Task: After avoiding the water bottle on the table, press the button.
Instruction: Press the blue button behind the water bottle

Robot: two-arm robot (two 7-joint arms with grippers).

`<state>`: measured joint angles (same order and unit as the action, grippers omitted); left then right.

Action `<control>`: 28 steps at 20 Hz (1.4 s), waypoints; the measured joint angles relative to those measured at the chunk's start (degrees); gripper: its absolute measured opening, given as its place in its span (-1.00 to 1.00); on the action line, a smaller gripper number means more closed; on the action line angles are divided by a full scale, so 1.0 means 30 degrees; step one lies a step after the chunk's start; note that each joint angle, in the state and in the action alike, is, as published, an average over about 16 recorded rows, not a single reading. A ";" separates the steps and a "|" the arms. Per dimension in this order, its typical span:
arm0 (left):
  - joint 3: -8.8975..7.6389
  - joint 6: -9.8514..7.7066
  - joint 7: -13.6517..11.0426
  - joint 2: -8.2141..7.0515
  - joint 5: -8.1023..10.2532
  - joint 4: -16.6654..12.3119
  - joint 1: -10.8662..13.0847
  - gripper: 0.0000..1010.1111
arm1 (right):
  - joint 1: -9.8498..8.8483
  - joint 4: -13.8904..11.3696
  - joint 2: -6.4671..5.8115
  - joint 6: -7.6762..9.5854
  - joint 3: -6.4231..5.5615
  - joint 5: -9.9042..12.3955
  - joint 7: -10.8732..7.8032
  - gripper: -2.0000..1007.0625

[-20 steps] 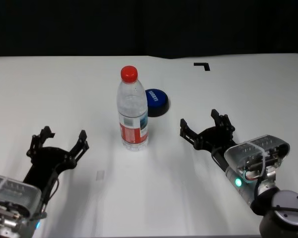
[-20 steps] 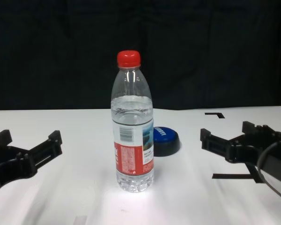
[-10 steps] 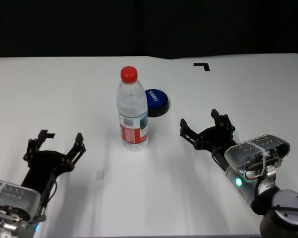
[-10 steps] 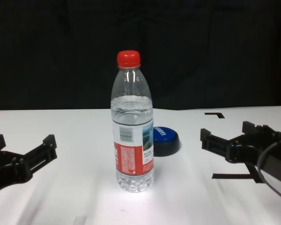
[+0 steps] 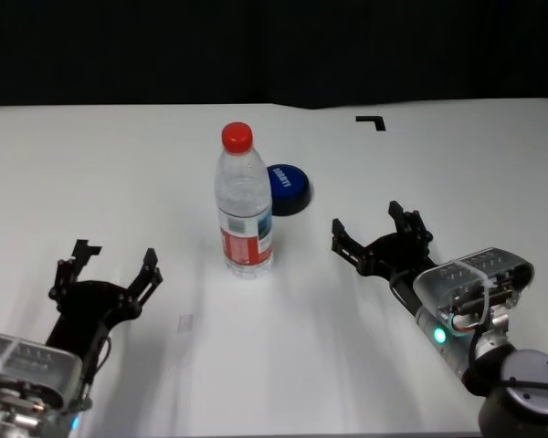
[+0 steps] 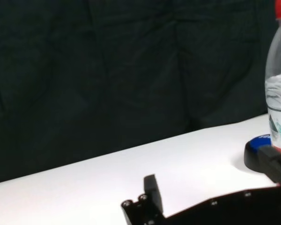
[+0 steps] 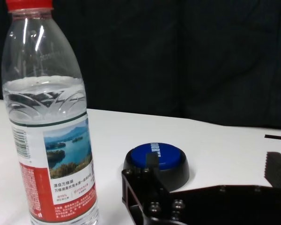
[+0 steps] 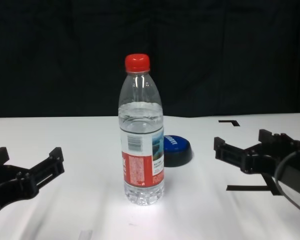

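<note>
Blue button behind water bottle

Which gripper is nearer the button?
Right. The right gripper sits open just right of the button; the left gripper, also open, is farther, beyond the water bottle.

Water bottle upright on table, button just behind

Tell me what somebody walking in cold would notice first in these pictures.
The tall water bottle with its red cap stands upright mid-table, with the low blue button just behind it to the robot's right. An open black hand waits on each side: the left hand near the front edge, the right hand level with the bottle, neither touching anything.
</note>
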<state>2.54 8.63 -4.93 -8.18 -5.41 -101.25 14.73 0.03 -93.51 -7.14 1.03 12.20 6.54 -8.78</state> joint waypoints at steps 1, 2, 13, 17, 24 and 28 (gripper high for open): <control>0.0012 0.0000 -0.0005 0.0015 -0.0014 0.0027 -0.0025 0.99 | 0.0000 0.0000 0.0000 0.0000 0.0000 0.0000 0.0000 0.99; 0.0024 -0.0002 -0.0012 0.0026 -0.0023 0.0052 -0.0053 0.99 | 0.0000 0.0000 0.0000 0.0000 0.0000 0.0000 0.0000 0.99; 0.0234 -0.0108 -0.0245 0.0012 0.0007 0.0509 -0.0789 0.99 | 0.0000 0.0000 0.0000 0.0000 0.0000 0.0000 0.0000 0.99; 0.0344 -0.0183 -0.0347 -0.0025 0.0056 0.0764 -0.1188 0.99 | 0.0000 0.0000 0.0000 0.0000 0.0000 0.0000 0.0000 0.99; 0.0566 -0.0327 -0.0435 -0.0056 0.0097 0.1365 -0.1998 0.99 | 0.0000 0.0000 0.0000 0.0000 0.0000 0.0000 0.0000 0.99; 0.0694 -0.0401 -0.0427 -0.0036 0.0077 0.1732 -0.2454 0.99 | 0.0000 0.0000 0.0000 0.0000 0.0000 0.0000 0.0000 0.99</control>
<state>4.62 7.43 -6.21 -8.29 -5.18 -96.06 7.37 0.03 -93.51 -7.14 1.03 12.19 6.54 -8.78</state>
